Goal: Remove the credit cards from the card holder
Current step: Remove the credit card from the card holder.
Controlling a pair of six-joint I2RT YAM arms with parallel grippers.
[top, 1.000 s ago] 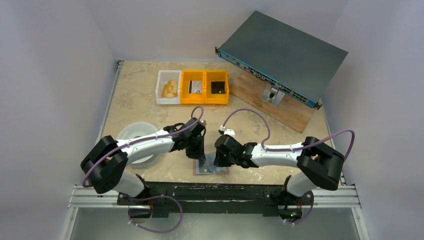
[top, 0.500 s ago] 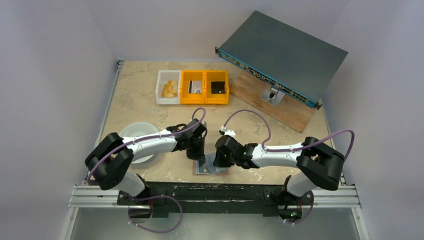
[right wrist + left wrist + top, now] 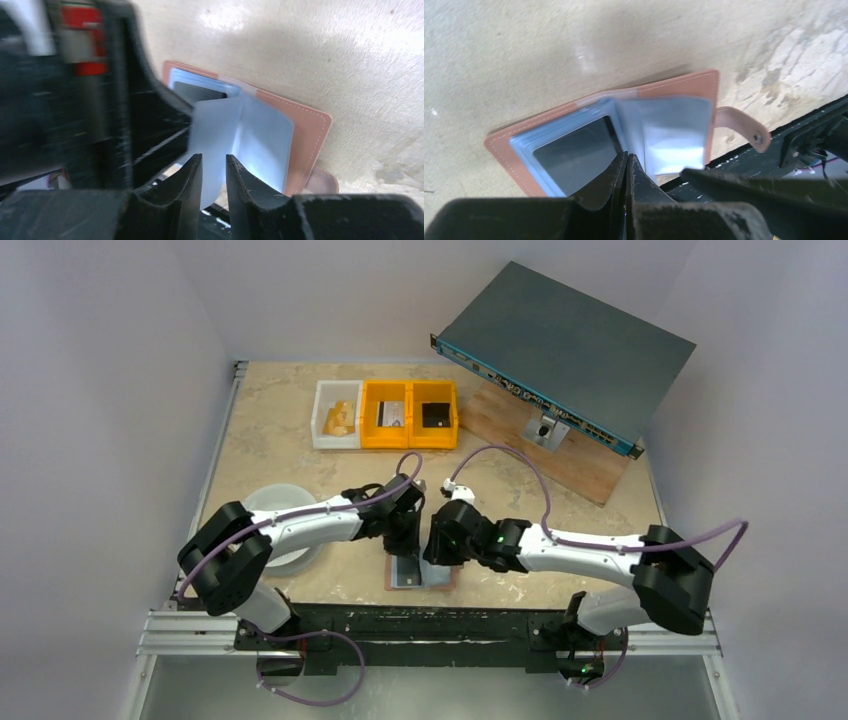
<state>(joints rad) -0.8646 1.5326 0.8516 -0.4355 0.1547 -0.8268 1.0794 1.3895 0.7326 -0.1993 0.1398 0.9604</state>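
Note:
The card holder (image 3: 420,576) lies open near the table's front edge, pinkish-tan with pale blue inner faces (image 3: 574,155) and a snap tab (image 3: 744,131). My left gripper (image 3: 406,540) is shut, its tips (image 3: 628,156) at the wallet's middle fold. A pale blue sheet (image 3: 225,132) stands up from the card holder (image 3: 305,135); I cannot tell whether it is one of the credit cards or an inner leaf. My right gripper (image 3: 441,546) is narrowly open (image 3: 214,157) with this sheet's lower edge between its fingers. No yellowish-gold card shows in the card holder.
Two yellow bins (image 3: 410,415) and a white bin (image 3: 336,415) stand at the back. A white dish (image 3: 272,510) is at the left under the left arm. A grey rack unit (image 3: 565,340) on a wooden board (image 3: 560,455) fills the back right. A black rail (image 3: 420,625) borders the front edge.
The right gripper has risen a little over the wallet. The left gripper has shifted slightly right. Both now crowd over the wallet.

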